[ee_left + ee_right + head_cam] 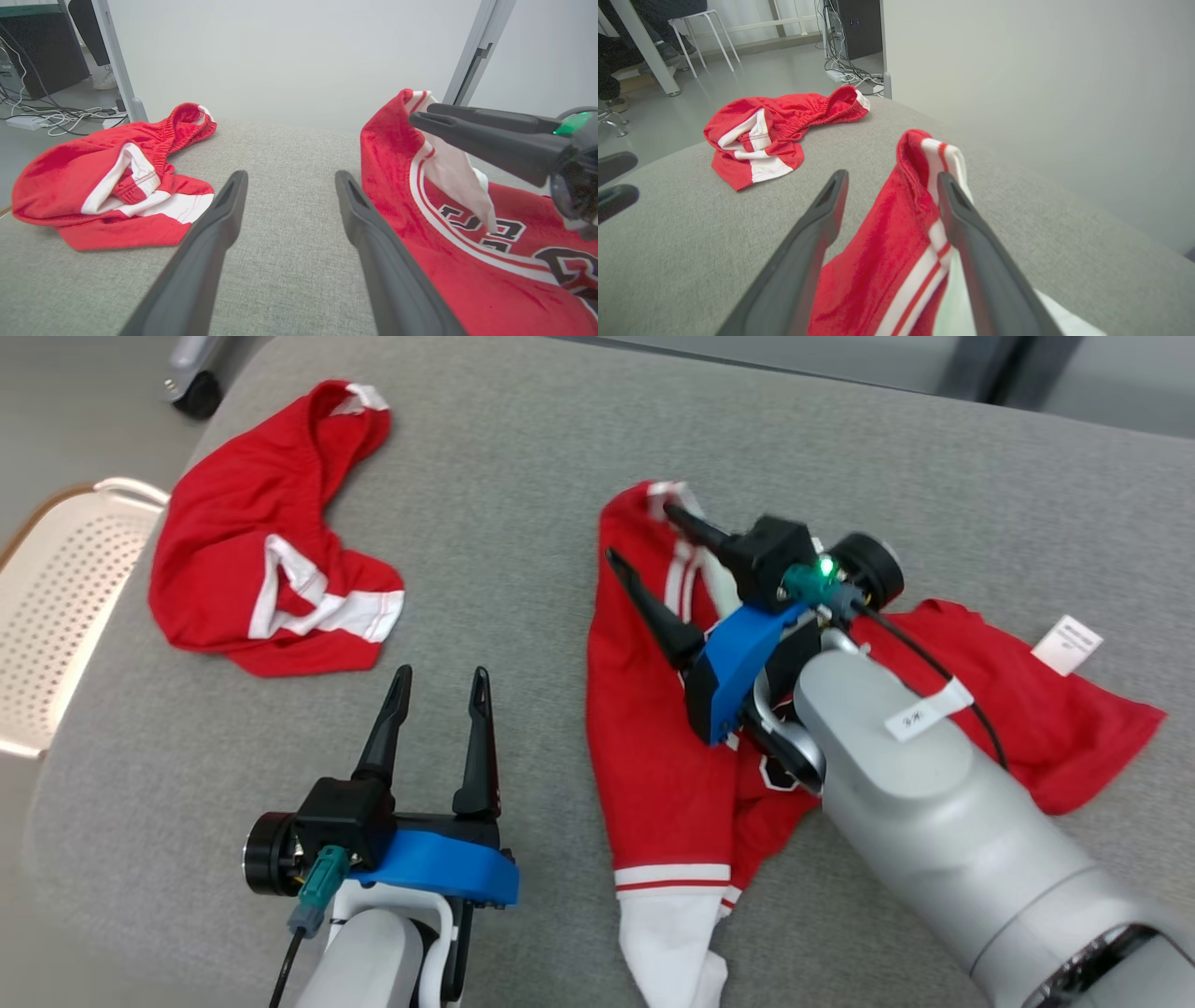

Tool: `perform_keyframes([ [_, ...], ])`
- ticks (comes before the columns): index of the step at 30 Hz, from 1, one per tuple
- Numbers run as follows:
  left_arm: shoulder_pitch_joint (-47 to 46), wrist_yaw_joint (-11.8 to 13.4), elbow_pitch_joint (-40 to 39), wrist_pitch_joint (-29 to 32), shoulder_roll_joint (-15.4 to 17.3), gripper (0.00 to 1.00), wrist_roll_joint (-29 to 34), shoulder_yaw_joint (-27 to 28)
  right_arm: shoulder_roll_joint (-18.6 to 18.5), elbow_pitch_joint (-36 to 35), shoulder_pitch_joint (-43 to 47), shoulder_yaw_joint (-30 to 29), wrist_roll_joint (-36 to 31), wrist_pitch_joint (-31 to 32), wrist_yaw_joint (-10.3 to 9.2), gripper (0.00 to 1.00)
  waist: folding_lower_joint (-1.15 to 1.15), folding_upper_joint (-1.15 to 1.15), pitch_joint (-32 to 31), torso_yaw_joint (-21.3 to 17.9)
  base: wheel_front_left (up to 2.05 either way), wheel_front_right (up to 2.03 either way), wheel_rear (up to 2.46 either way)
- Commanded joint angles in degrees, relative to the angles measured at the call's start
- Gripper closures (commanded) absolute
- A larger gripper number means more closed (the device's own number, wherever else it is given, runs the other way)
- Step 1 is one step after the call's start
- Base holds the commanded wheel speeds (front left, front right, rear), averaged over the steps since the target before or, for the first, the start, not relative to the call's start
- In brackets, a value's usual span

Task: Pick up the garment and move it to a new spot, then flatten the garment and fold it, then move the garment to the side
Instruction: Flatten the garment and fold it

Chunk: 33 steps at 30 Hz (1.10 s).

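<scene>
**Jersey lying crumpled, both jaws spread**

Grey surface is carrying 2 red garments. Jersey is lying crumpled centre-right, w/ right jaws standing spread either side of its striped edge, fabric rising btwn them. Shorts are lying bunched far left. Left jaws are hovering spread over bare surface.

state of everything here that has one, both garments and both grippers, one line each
jersey: unfolded and crumpled on the grey surface, one shoulder strap peaked upward
shorts: bunched in a heap, lying apart from the jersey
left gripper: jaws open, empty, above bare surface between the two garments
right gripper: jaws open, straddling the jersey's raised strap, not clamped on it
</scene>
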Motion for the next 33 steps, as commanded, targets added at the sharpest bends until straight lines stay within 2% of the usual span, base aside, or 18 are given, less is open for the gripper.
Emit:
perform_keyframes([
  [1,0.4,0.0,0.2,-0.2,0.0,0.0,0.5,0.6,-0.1,-0.2,2.1,-0.1,-0.4,-0.2,0.01,0.0,-0.01,0.01,-1.1,-1.6,0.0,0.0,0.0],
  [8,1.1,-1.2,0.6,-0.2,0.0,0.0,2.6,3.1,-3.2,-5.9,9.0,-3.0,-3.3,-0.2,0.01,0.0,-0.01,0.01,-2.7,-6.9,0.0,0.0,0.0],
  [17,3.1,-2.6,1.1,-0.2,0.0,0.0,6.1,7.7,-7.6,-20.5,21.1,-15.2,-7.0,-0.2,0.01,0.0,-0.01,0.01,-5.9,-13.7,0.0,0.0,0.0],
  [18,3.8,-3.0,1.2,-0.2,0.0,0.0,6.7,8.7,-8.0,-23.8,24.1,-18.6,-8.1,-0.2,0.01,0.0,-0.01,0.01,-6.6,-15.0,0.0,0.0,0.0],
  [25,5.7,-4.2,1.1,-0.2,0.0,0.0,8.5,11.1,-7.6,-33.3,34.5,-28.4,-11.5,-0.2,0.01,0.0,-0.01,0.01,-8.2,-18.6,0.0,0.0,0.0],
  [33,6.4,-4.7,1.3,-0.2,0.0,0.0,8.8,11.4,-6.0,-38.6,45.0,-36.2,-13.2,-0.2,0.01,0.0,-0.01,0.01,-9.3,-19.6,0.0,0.0,0.0],
])
